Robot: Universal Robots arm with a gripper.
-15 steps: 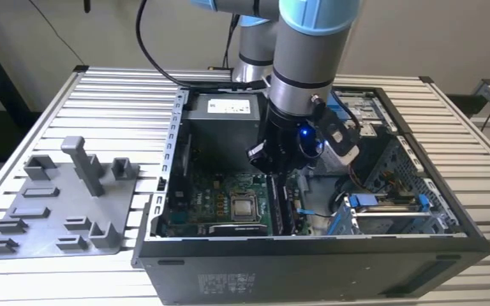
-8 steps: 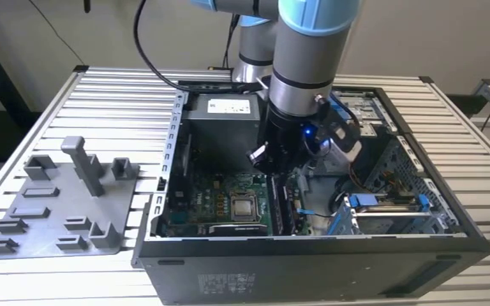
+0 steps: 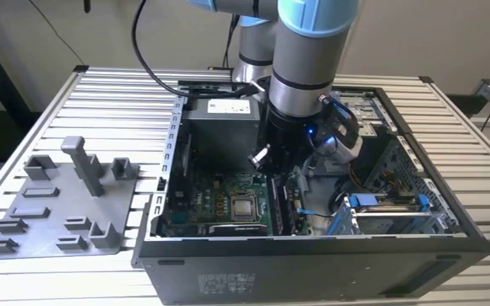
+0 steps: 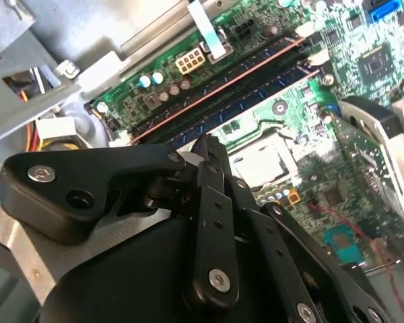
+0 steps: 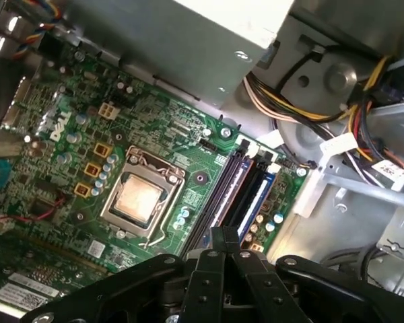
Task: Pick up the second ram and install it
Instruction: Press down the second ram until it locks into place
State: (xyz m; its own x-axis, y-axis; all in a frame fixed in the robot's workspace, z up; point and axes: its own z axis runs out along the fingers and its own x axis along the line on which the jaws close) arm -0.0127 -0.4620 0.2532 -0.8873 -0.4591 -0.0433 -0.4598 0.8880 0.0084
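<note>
Jaws of gripper [image 5: 223, 237] clenched, nothing visibly between them, low over memory slots [image 5: 237, 195] inside computer case [image 3: 313, 245]; risk: scraping motherboard [image 5: 155, 155] or cracking slot latches.

No print on any label [image 3: 230, 106] is legible.

The arm [image 3: 300, 57] is a thick grey tube with light-blue caps at its joints and a black ring band near the wrist. Below that band sits a black wrist section [image 3: 283, 137] with a small blue light glowing on it and a silvery camera unit [image 3: 341, 145] fixed to its side. A black cable [image 3: 147, 60] loops down beside the arm. In both wrist views the pincer [image 5: 223, 237] is matte black, built of flat linkage bars [image 4: 212, 222] joined by round silver screws [image 4: 219, 280] and pivot pins.
</note>
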